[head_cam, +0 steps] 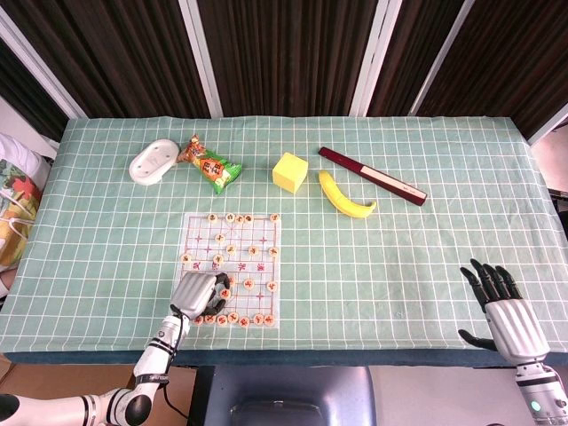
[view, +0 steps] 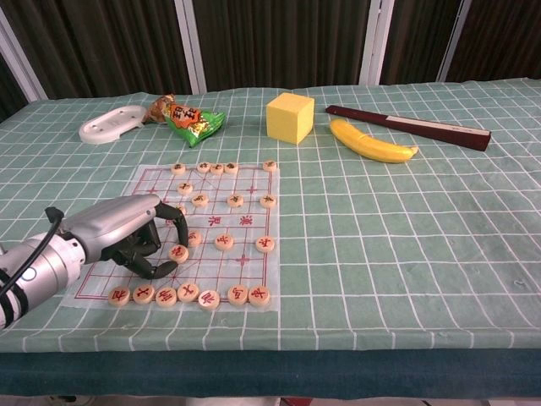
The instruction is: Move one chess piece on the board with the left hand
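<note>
My left robot hand (view: 127, 233) sits low over the near left part of the board (view: 245, 222). Its fingers curl around one piece (view: 178, 253), and it looks pinched between the thumb and a finger. In the head view I see the same robot hand (head_cam: 201, 294) at the board's (head_cam: 263, 238) near left corner.

The piece is a small round wooden disc with a red mark on top. I think it is light, hard and smooth, so it could slip. I would hold it by its round edge and press softly.

More pieces sit in a row (view: 188, 294) just in front of my fingers, so I must not bump them.

My right robot hand (head_cam: 502, 309) is far away above the table (head_cam: 426, 257), fingers spread, holding nothing.
</note>
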You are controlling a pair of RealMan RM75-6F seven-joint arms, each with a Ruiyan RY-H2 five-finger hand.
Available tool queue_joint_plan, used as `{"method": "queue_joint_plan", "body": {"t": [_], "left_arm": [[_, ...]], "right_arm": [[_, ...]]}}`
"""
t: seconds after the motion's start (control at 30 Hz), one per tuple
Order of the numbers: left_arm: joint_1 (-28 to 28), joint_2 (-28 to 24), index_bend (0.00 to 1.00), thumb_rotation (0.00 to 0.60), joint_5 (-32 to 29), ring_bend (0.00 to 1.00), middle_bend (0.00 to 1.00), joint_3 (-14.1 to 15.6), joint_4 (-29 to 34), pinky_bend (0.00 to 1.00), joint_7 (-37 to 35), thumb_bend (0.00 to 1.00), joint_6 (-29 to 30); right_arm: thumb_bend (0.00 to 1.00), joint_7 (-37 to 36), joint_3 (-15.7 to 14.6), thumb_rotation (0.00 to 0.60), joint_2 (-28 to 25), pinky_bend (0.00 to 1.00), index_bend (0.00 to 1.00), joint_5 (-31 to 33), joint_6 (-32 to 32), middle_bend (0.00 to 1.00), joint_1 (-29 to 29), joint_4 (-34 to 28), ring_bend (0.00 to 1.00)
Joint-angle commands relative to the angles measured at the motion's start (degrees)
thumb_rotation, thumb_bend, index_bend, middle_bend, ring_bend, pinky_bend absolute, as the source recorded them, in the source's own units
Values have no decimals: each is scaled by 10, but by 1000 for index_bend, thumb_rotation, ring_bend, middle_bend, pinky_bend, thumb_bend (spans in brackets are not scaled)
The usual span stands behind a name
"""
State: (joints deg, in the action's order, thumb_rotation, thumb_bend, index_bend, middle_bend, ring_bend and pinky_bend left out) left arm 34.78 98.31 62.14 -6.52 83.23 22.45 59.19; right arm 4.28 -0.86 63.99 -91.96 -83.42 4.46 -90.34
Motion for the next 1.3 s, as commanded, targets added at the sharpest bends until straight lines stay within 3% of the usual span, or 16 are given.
{"method": "queue_joint_plan", "body": {"t": [0.03, 0.6, 0.83, 0.97, 1.13, 1.3], "left_arm": [[-1, -3, 571, 600, -2, 1000, 1000, 0, -2, 1000, -2, 347, -2], [-4, -8, 450, 600, 6, 1000, 1000, 3, 1, 1000, -10, 351, -3], [-4, -7, 308, 600, 2, 1000, 1000, 2, 2, 1000, -7, 355, -5], [-4, -11, 281, 600, 6, 1000, 1000, 2, 8, 1000, -8, 354, -2], [-16, -42, 280, 600, 46, 1000, 1000, 4, 55, 1000, -25, 353, 30], [-48, -107, 276, 600, 139, 1000, 1000, 19, 119, 1000, -51, 351, 113]], "right_arm": [[194, 0, 0, 600, 0, 0, 0, 0, 1, 0, 0, 0, 0], [194, -1, -1, 600, 0, 0, 0, -1, 2, 0, 1, 0, 0], [194, -5, 0, 600, 0, 0, 0, -2, -1, 0, 0, 0, 0], [194, -5, 0, 600, 0, 0, 0, -1, 0, 0, 0, 1, 0], [194, -5, -1, 600, -1, 0, 0, -1, -1, 0, 0, 0, 0], [194, -3, 0, 600, -2, 0, 0, 0, -1, 0, -1, 0, 0]]}}
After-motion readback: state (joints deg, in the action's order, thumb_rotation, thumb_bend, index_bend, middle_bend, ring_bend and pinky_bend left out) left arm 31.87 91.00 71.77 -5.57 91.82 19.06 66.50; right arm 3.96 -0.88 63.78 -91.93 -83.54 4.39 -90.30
